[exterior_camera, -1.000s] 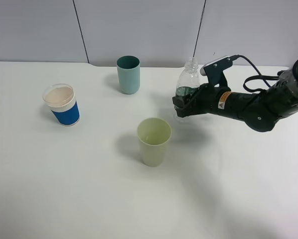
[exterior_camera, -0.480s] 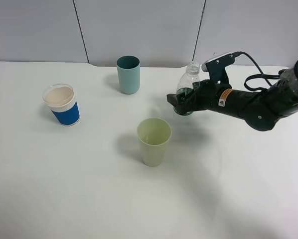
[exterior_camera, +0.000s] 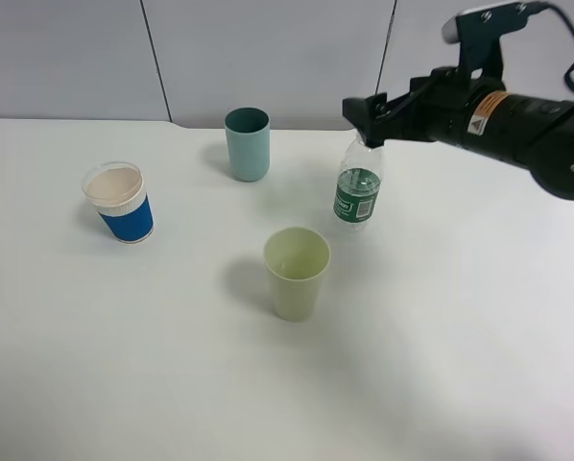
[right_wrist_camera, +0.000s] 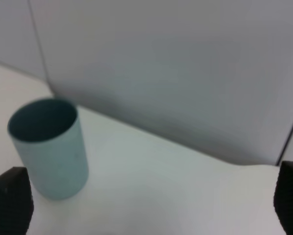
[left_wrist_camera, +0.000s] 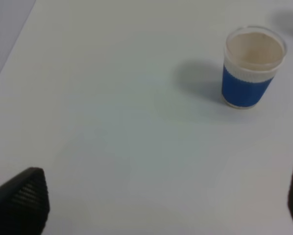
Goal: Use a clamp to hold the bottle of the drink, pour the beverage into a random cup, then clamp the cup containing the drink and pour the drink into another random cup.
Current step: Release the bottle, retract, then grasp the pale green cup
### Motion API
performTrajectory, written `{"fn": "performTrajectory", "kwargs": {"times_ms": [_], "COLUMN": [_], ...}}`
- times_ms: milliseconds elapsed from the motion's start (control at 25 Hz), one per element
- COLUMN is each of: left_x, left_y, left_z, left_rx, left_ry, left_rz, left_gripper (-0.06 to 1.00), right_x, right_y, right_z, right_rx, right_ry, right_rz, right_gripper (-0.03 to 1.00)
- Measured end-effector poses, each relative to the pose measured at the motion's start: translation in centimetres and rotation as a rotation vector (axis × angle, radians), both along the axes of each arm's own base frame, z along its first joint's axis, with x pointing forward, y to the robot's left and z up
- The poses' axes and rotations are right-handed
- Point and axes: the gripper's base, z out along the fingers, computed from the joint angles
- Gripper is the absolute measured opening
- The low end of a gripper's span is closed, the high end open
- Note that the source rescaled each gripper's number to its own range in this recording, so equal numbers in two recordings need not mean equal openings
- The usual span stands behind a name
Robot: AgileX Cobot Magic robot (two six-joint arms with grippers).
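White table, upright clear green-labelled bottle

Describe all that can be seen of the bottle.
The bottle is small, of clear plastic, with a dark green label round its lower half. It stands upright on the white table, apart from the pale cup. Its mouth is hidden behind the open right gripper; whether they touch cannot be told.

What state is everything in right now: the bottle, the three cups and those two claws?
bottle, upright on the table, not held.
yellow-green cup, upright, contents not discernible.
blue-sleeved cup, upright, untouched.
teal cup, upright, untouched.
right gripper, open, raised near the bottle's top.
left gripper, open, holding nothing.
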Motion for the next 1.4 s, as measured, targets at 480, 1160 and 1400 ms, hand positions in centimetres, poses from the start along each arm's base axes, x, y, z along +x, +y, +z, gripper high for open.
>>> {"fn": "performTrajectory", "kwargs": {"times_ms": [480, 1160, 1400], "left_x": [0.0, 0.0, 0.0], "left_y": [0.0, 0.0, 0.0], "left_z": [0.0, 0.0, 0.0], "left_rx": [0.000, 0.000, 0.000], "left_ry": [0.000, 0.000, 0.000], "left_rz": [0.000, 0.000, 0.000], "left_gripper": [0.98, 0.98, 0.98], "right_x": [-5.8, -26.5, -32.4], "right_y": [-7.5, -12.7, -11.8], "right_z": [9.9, 15.8, 14.6], "right_rx": [-0.019, 0.089, 0.146], "right_ry": [-0.057, -0.136, -0.203], "right_rz": [-0.306, -0.748, -0.738], "right_gripper": [1.00, 1.00, 1.00]}}
